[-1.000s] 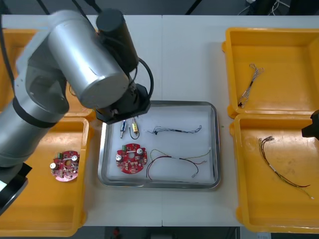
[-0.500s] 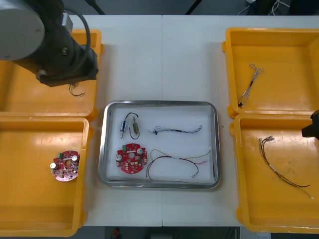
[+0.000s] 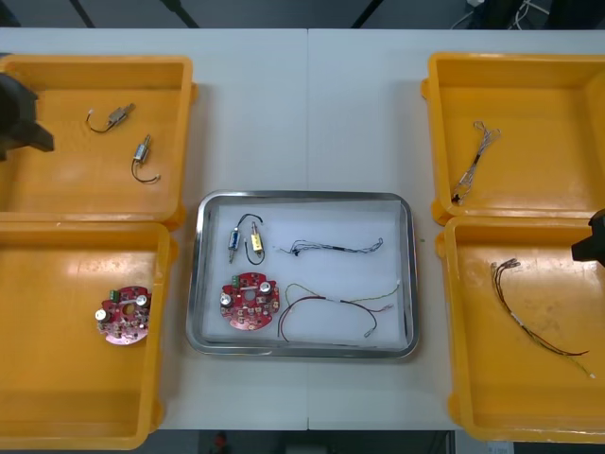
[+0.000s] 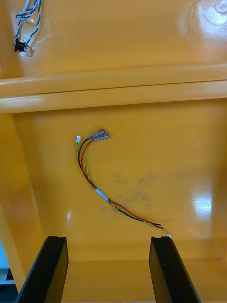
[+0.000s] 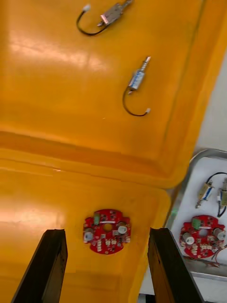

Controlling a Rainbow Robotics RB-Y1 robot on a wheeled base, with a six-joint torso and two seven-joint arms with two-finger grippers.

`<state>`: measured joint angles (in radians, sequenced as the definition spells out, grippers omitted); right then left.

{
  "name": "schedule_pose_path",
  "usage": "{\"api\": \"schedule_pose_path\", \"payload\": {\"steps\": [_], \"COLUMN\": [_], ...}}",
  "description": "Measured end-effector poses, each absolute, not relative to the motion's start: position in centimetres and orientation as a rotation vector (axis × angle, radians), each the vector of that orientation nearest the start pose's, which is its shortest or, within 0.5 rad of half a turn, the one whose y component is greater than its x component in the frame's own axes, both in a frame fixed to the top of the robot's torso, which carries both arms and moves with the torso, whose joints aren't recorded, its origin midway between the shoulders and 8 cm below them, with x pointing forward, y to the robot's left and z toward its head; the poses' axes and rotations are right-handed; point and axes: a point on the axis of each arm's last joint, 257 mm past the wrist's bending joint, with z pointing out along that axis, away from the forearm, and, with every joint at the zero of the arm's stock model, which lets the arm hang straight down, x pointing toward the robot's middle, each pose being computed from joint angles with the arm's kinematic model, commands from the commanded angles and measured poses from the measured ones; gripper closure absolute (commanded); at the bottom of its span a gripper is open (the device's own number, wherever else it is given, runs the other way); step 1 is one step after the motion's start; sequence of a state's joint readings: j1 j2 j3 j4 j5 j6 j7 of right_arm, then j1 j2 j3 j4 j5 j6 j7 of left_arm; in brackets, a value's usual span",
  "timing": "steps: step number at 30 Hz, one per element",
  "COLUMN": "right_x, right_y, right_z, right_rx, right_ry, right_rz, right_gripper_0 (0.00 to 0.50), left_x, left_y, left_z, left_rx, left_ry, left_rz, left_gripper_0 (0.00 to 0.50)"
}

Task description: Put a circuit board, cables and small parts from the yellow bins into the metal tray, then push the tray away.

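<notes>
1. Bins: four yellow ones, two at each side of the table (image 3: 312, 104), namely the left far bin (image 3: 85, 189), left near bin (image 3: 66, 397), right far bin (image 3: 539, 95) and right near bin (image 3: 510, 397).
2. Metal tray (image 3: 413, 284), white inside, sits between them. It holds one circuit board (image 3: 250, 303), two small metal parts (image 3: 233, 242), one black cable (image 3: 331, 249) and one red and yellow cable (image 3: 331, 307).
3. Left near bin: one second circuit board (image 3: 124, 314). Left far bin: two more small metal parts (image 3: 142, 156), each with a short dark wire.
4. Right far bin: one twisted blue and white cable (image 3: 471, 163). Right near bin: one second red and yellow cable (image 3: 534, 320); it seems to carry a small white tag (image 4: 101, 194), with any print too small to read.
5. Left gripper (image 5: 106, 231) hangs over the left bins, fingers spread wide, gripping nothing.
6. Right gripper (image 4: 108, 238) hangs over the right near bin, fingers equally wide apart and empty, with the cable lying beyond their tips.
</notes>
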<state>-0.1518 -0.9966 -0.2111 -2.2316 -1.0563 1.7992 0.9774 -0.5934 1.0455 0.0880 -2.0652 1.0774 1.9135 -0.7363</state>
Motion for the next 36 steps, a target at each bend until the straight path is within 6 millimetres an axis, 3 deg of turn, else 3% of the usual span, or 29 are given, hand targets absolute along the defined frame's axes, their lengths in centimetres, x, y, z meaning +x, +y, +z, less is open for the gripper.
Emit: {"api": "schedule_pose_path", "payload": {"steps": [6,10,18,24,29,36], "right_x": [36.7,37.4,38.7,39.0,39.7,40.1], "right_y": [-32.9,-29.5,-21.9,-18.7,-15.7,-10.7], "right_z": [-14.9,-15.1,-15.3,-15.6,-16.1,-17.4], "right_rx": [0.035,-0.133,-0.505,-0.683,-1.070,-1.349], "right_ry": [2.722,2.739,2.696,2.692,2.601,2.502], "right_rz": [0.088,0.068,0.029,0.013,-0.031,-0.013], "right_gripper_0": [0.000,0.000,0.000,0.000,0.000,0.000], "left_x": [40.5,38.9,36.5,35.5,35.2,35.0], "left_y": [37.3,38.7,39.6,39.9,39.8,40.0], "left_z": [-6.3,-7.7,-10.4,-11.9,-12.8,-13.1], "left_rx": [-0.280,-0.196,-0.202,-0.213,-0.209,-0.214], "left_ry": [2.617,2.650,2.648,2.652,2.648,2.654], "left_rz": [-0.041,-0.007,0.010,0.004,0.000,0.006], "left_gripper_0": [0.000,0.000,0.000,0.000,0.000,0.000]}}
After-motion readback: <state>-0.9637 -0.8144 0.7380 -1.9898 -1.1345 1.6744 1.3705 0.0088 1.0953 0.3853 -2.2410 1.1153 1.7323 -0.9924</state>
